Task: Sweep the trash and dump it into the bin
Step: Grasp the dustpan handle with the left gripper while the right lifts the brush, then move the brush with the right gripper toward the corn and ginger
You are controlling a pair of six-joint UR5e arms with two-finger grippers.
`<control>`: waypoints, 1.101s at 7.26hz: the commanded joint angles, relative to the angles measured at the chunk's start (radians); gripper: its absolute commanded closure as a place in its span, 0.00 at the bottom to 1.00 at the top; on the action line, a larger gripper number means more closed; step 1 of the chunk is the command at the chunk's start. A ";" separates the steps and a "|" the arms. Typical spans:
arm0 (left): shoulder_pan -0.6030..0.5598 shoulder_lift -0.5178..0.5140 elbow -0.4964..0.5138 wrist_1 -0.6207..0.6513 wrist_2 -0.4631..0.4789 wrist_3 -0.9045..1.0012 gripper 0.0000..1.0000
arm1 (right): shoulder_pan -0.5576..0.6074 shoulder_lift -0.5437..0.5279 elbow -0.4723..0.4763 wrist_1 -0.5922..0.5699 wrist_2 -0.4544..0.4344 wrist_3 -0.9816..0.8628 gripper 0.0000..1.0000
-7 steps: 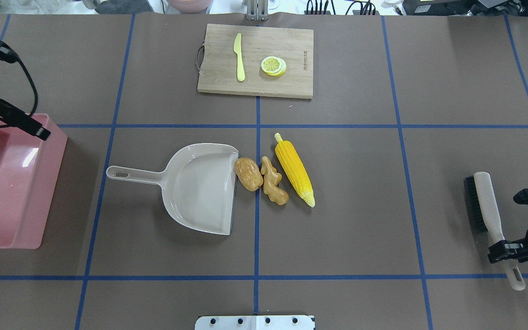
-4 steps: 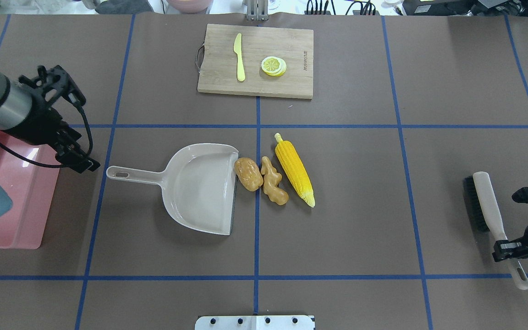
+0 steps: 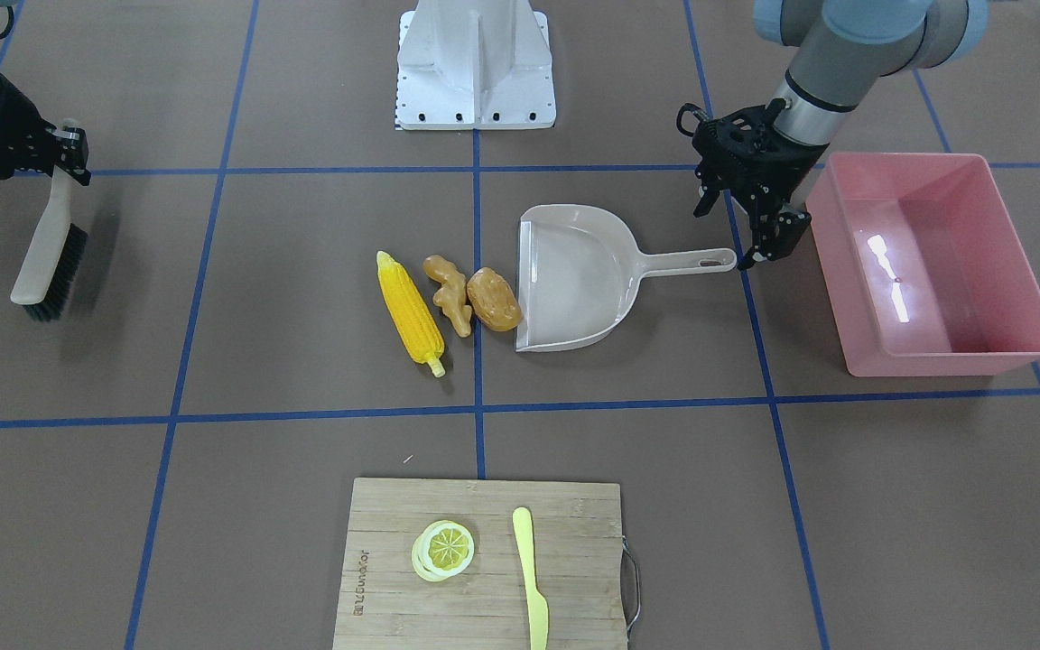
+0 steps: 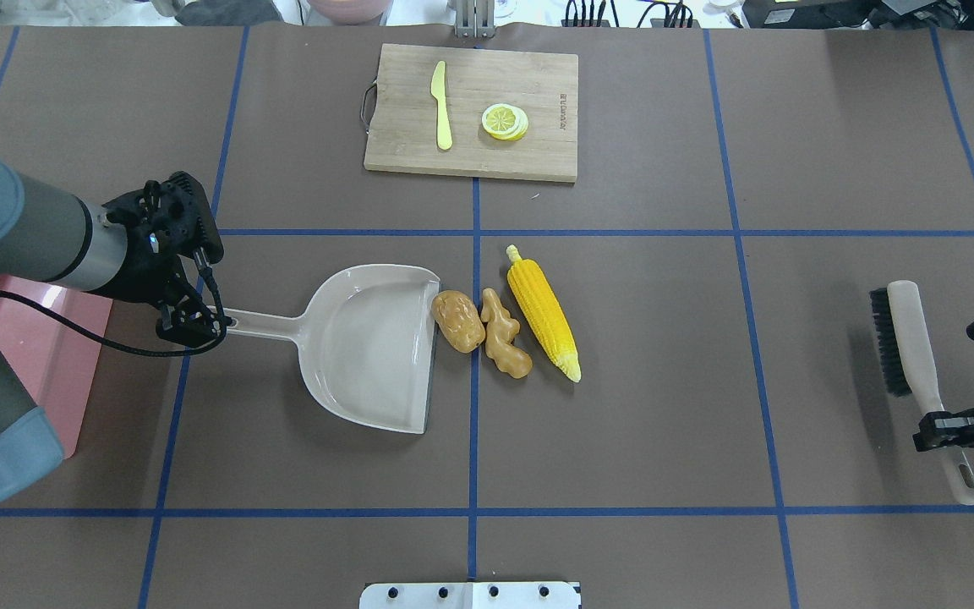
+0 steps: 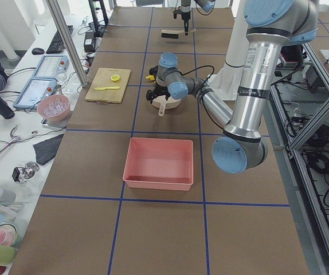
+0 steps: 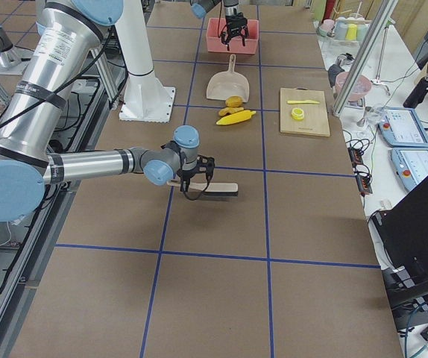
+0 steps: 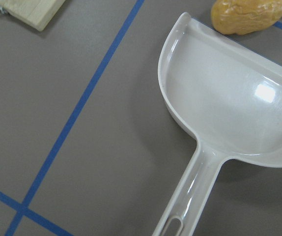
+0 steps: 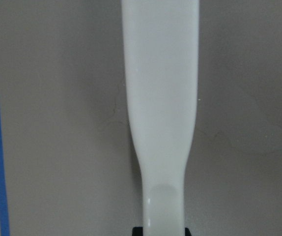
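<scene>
Overhead view: we see the left gripper [image 4: 193,324] at centre left, over the handle tip of the dustpan [image 4: 369,347], jaws apart w/ nothing held. The dustpan lies flat mid-frame, mouth facing right. Just right of that mouth on the tabletop [image 4: 664,381]: potato [image 4: 457,321] against the lip, ginger root [image 4: 504,334] beside it, then corn cob [image 4: 543,311]. The bin [image 3: 949,359] sits at the right of the front-facing view, near the handle end. Lower right in the overhead view, the right gripper [image 4: 948,420] is clamped on the handle of the brush [image 4: 910,338]. Top centre: cutting board [image 4: 402,127] w/ knife [image 4: 441,106] & lemon slice [image 4: 505,121].
</scene>
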State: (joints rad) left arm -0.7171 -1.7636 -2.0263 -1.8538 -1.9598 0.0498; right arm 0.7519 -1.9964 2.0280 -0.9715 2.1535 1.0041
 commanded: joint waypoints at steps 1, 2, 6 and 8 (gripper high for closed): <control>0.054 0.059 -0.053 -0.007 0.016 0.048 0.01 | 0.040 0.056 0.018 -0.021 0.022 -0.033 1.00; 0.056 0.062 -0.072 -0.014 0.062 0.218 0.01 | 0.034 0.124 0.024 -0.067 0.054 -0.019 1.00; 0.172 0.061 -0.069 -0.018 0.171 0.317 0.01 | 0.047 0.482 0.024 -0.433 0.063 0.007 1.00; 0.156 0.107 -0.087 -0.025 0.162 0.318 0.01 | -0.035 0.537 0.018 -0.457 0.063 0.045 1.00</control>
State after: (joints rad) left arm -0.5548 -1.6824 -2.1027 -1.8756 -1.7949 0.3672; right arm 0.7707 -1.4985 2.0499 -1.4063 2.2172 1.0242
